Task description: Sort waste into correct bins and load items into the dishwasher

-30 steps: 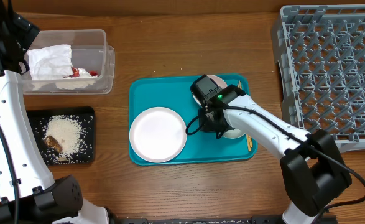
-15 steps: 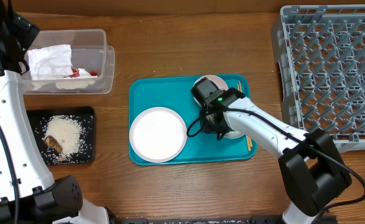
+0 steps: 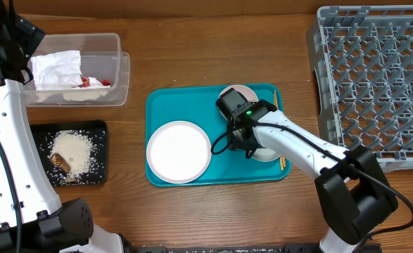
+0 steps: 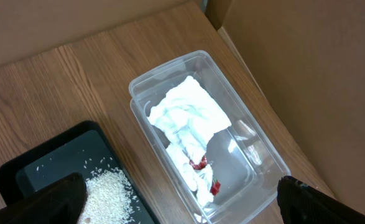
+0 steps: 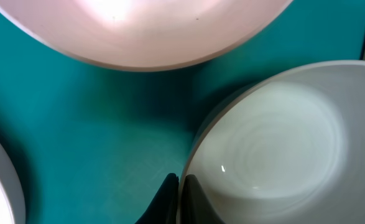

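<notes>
Pinch on the rim: the right gripper (image 5: 179, 186) was clenched on the near lip of the pale grey-green bowl (image 5: 275, 143), one fingertip outside the wall and one inside. That looked like the sensible hold for a thin-walled dish due to come up off the teal tray (image 3: 164, 105). The bowl sat at the tray's right end, just beside the small white bowl (image 5: 138, 31), with the white plate (image 3: 179, 152) to its left. The chopsticks (image 3: 281, 163) lay along the tray's right edge, partly hidden under the arm. The dish rack (image 3: 375, 77) waited empty, well apart at the table's right, so I'd call the loading barely begun.

Over on the other side, the left gripper (image 4: 182, 208) hung spread wide and held nothing above the clear tub (image 3: 118, 70). Sorting looked done. The crumpled napkin (image 3: 55, 69) and red wrapper (image 3: 93, 82) were in the tub. The rice (image 3: 76, 149) and brown scrap (image 3: 60, 163) were on the black tray (image 3: 100, 130), dry waste apart from food, by my reading.

Brands or writing? None could be read on any dish, bin or arm.
</notes>
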`<state>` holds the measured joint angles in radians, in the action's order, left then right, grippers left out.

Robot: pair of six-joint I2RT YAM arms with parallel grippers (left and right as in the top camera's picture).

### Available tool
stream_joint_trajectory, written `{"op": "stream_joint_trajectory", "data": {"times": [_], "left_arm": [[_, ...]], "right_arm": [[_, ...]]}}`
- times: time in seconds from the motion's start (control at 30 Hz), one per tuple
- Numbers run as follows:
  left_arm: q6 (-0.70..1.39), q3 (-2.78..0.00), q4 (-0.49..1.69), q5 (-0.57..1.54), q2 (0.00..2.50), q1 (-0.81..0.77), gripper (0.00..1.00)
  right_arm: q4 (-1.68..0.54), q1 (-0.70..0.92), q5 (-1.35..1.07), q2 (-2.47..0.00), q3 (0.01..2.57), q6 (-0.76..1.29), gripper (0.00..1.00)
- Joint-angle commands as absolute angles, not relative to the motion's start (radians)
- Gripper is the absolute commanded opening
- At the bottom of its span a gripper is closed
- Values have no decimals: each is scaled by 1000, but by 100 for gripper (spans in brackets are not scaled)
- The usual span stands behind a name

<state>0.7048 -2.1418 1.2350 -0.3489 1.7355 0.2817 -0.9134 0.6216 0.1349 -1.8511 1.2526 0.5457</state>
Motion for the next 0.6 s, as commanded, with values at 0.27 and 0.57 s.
{"op": "stream_joint_trajectory", "data": {"times": [0.27,0.57], "left_arm": [[711,-2144,1234,-366,1740,281,100],[711,-2144,1234,-366,1740,281,100]], "right_arm": [[-1139,582,94,-1753,1528,461,4],[-1291,334,-25,-1636,1911,383,4]]}}
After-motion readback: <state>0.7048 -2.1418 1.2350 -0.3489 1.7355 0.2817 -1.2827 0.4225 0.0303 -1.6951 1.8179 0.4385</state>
